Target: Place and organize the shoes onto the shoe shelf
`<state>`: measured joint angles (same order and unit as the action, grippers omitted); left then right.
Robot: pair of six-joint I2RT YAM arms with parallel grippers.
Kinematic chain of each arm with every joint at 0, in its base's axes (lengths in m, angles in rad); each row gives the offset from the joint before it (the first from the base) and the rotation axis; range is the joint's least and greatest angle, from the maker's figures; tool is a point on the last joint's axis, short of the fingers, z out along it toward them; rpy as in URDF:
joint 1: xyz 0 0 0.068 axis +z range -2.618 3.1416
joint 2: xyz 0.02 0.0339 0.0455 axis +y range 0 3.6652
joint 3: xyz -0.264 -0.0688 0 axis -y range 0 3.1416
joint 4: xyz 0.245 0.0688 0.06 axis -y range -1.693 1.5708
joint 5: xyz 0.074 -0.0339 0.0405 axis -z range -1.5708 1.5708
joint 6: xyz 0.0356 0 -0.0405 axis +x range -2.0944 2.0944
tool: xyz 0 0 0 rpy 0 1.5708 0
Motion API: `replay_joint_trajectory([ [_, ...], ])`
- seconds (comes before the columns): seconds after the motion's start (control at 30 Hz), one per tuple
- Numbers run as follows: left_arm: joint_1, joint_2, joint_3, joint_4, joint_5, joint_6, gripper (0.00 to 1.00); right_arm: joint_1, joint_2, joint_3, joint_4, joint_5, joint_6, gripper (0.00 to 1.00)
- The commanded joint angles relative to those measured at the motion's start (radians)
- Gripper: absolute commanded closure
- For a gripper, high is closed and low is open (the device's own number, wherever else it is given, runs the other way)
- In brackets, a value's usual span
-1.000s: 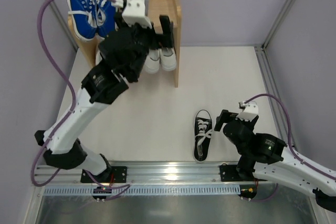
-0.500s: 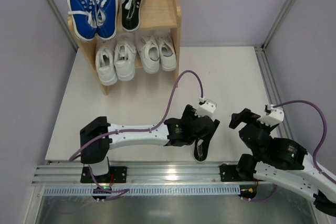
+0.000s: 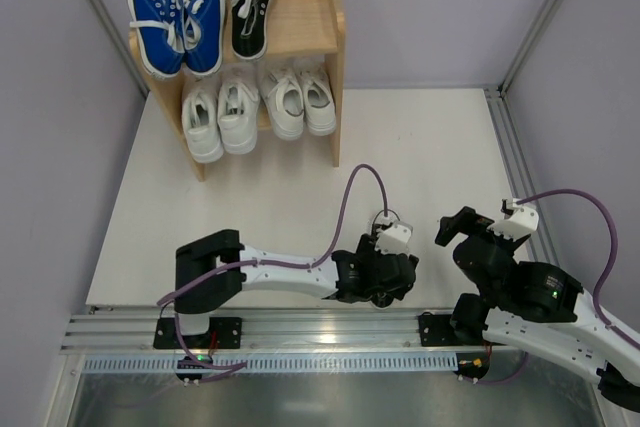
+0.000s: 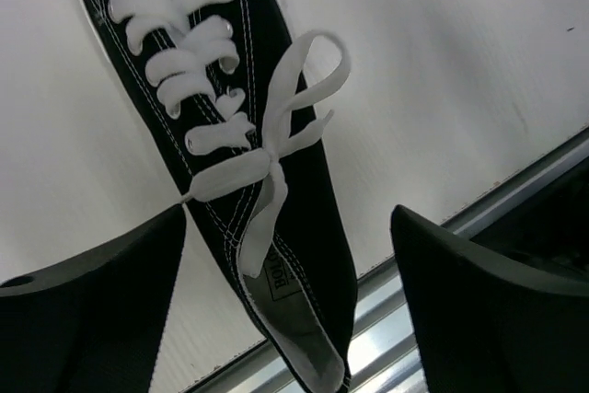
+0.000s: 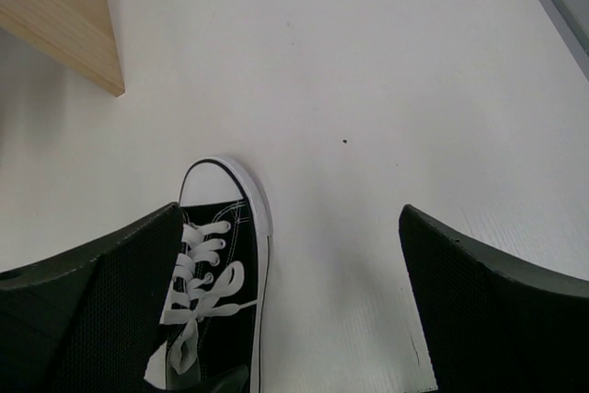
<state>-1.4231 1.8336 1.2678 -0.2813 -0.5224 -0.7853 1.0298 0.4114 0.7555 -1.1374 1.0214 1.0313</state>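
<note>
**Work Cell Surroundings**

The table [image 3: 430,147] has a matte white top under even light, and shadows on it are soft. Pale lavender panels enclose it: a far wall [image 3: 430,7], a left wall [image 3: 40,167] and a right wall [image 3: 600,97]. Grey metal posts [image 3: 540,17] stand at the far corners. An aluminium rail [image 3: 320,325] runs along the near edge. A slotted strip [image 3: 330,361] lies just nearer, and sheet metal [image 3: 330,399] nearest.

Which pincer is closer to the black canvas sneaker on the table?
Left. The left pincer sits directly over the black canvas sneaker; the right pincer hangs to its right.
</note>
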Motion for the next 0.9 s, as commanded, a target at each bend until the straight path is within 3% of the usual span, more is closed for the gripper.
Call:
replay_joint_trajectory([
  [0.0,-0.005,0.039,-0.053,0.076,-0.005,-0.060,0.18,-0.004,0.009,0.002,0.025,0.009,0.001,0.00],
  [0.03,-0.005,0.044,-0.074,0.086,-0.013,-0.061,0.23,-0.002,0.007,0.002,0.027,0.006,-0.004,0.00],
  [0.07,-0.005,0.055,-0.082,0.102,-0.014,-0.063,0.37,-0.002,0.007,0.004,0.028,0.005,-0.007,0.00],
  [0.13,-0.005,0.067,-0.096,0.110,-0.028,-0.063,0.53,-0.004,0.003,0.004,0.028,0.002,-0.010,0.01],
  [0.17,-0.005,0.078,-0.099,0.113,-0.034,-0.062,0.72,-0.002,0.003,0.004,0.028,0.000,-0.011,0.00],
  [0.27,-0.005,0.079,-0.107,0.110,-0.044,-0.063,1.00,-0.002,-0.002,0.008,0.028,-0.003,-0.016,0.00],
  [0.53,-0.025,-0.094,-0.045,-0.017,-0.129,-0.017,1.00,-0.004,-0.002,0.018,0.030,-0.001,-0.031,0.00],
  [0.87,-0.034,-0.375,0.099,-0.170,-0.402,0.150,1.00,-0.002,-0.016,0.025,0.018,0.022,-0.040,0.00],
])
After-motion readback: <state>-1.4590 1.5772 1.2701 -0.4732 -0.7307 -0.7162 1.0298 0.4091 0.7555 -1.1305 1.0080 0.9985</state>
